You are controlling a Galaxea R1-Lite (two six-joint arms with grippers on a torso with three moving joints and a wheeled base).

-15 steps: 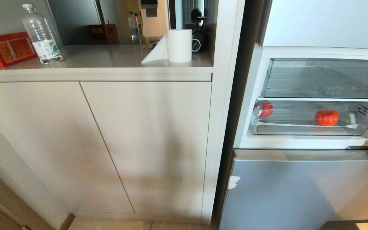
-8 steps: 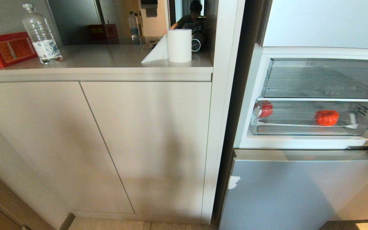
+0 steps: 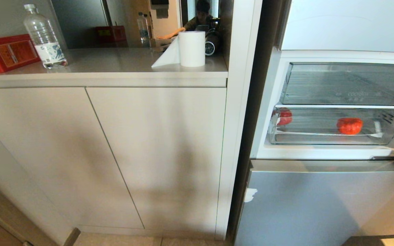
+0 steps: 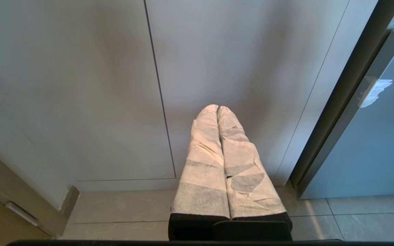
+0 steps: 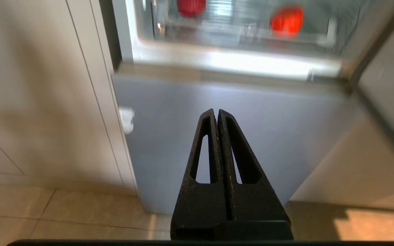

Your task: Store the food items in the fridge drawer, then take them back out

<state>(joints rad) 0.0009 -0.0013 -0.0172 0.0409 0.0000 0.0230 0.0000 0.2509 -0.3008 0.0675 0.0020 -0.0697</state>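
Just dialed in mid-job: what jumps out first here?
Two red food items sit in the clear fridge drawer of the open fridge: one mid-drawer, one at its left end. Both grippers hang low and shut: the right gripper faces the fridge, the left gripper faces the cabinet doors.

A home kitchen — open fridge, cabinets, countertop with paper-towel roll.

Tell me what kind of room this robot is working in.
Most likely a home or office kitchen: an open fridge with clear drawers, one holding two red-orange food items, stands beside a built-in cabinet whose countertop carries a paper towel roll and a water bottle.
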